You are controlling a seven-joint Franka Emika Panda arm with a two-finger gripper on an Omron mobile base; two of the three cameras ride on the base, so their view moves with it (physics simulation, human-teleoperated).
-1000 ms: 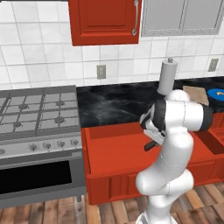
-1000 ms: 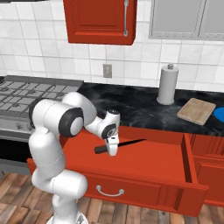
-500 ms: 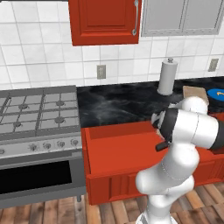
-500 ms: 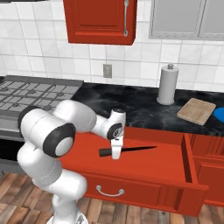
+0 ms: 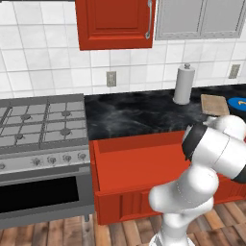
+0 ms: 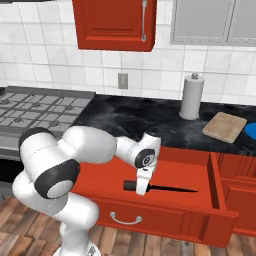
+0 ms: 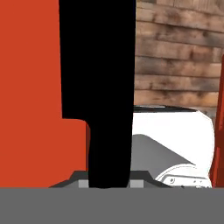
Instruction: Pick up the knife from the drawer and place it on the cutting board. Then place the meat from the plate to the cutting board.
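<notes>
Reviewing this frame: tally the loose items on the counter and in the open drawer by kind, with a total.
Knife: 1, in the pincer over the drawer
Cutting board: 1
Blue plate: 1
Meat: 1
Paper-towel roll: 1
Total: 5

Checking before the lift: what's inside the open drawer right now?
Inside the drawer only the knife, gripper shut on its handle. The arm covers the drawer's left part.

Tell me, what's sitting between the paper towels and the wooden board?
Nothing, just bare black counter between the paper towel roll and the cutting board, as the right base view shows.
</notes>
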